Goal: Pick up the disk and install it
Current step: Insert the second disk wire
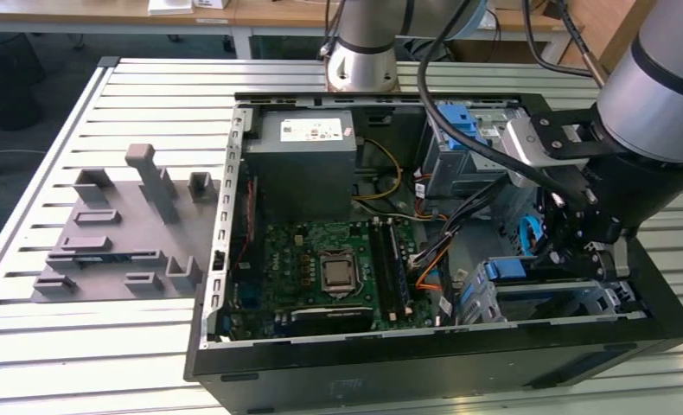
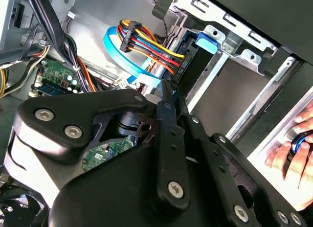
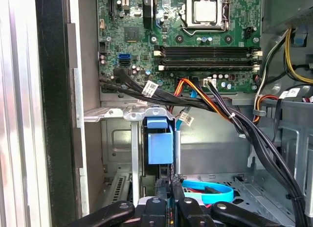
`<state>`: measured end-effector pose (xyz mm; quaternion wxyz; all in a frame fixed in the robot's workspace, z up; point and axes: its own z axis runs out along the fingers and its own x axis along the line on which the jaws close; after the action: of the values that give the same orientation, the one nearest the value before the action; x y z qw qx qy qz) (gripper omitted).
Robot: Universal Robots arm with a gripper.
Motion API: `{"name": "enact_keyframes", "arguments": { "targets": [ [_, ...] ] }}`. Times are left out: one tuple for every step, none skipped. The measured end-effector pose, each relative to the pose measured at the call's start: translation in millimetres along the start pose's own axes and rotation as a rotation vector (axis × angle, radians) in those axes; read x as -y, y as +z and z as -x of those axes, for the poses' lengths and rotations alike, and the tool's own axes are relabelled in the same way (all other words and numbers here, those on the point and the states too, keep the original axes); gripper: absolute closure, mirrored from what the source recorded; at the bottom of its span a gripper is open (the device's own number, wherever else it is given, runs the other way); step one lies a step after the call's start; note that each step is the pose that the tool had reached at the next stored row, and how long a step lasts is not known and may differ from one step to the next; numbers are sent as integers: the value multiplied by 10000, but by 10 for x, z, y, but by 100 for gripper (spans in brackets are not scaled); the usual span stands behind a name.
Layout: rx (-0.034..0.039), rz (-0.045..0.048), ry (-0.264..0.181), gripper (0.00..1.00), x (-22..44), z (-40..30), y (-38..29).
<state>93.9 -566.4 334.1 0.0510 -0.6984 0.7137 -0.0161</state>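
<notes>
I have the gripper [image 1: 575, 252] down inside the open computer case [image 1: 434, 363], at the drive cage [image 3: 117, 114], and I judge this the install step: the disk [image 3: 160, 147] sits edge-on in the cage slot, fingers closed near its edge, seating needs straight pressure.

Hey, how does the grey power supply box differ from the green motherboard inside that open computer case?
The power supply is a grey metal box with a white sticker; the motherboard is a flat green board studded with components. The power supply bulks up as a block, while the motherboard lies thin and flat. Both sit inside the open black case.
</notes>
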Motion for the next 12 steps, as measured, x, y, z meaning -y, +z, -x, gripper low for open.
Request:
{"name": "enact_keyframes", "arguments": {
  "targets": [
    [-2, 2, -1, 84, 0, 0, 0],
    [-3, 5, 0, 84, 0, 0, 1],
    [-4, 11, 1, 84, -1, 0, 2],
    [-5, 16, 0, 84, 0, 1, 2],
    [-7, 22, 0, 84, 0, 1, 3],
    [-5, 30, 1, 84, -1, 1, 5],
    [-5, 37, 1, 84, -1, 0, 6],
    [-5, 46, 1, 84, 0, 0, 8],
    [-5, 58, 1, 84, 0, 0, 9],
    [1, 69, 3, 84, 1, 0, 15],
    [-1, 77, 3, 84, 1, 0, 16],
    [-4, 84, 3, 84, 3, 0, 17]
  ]
}}
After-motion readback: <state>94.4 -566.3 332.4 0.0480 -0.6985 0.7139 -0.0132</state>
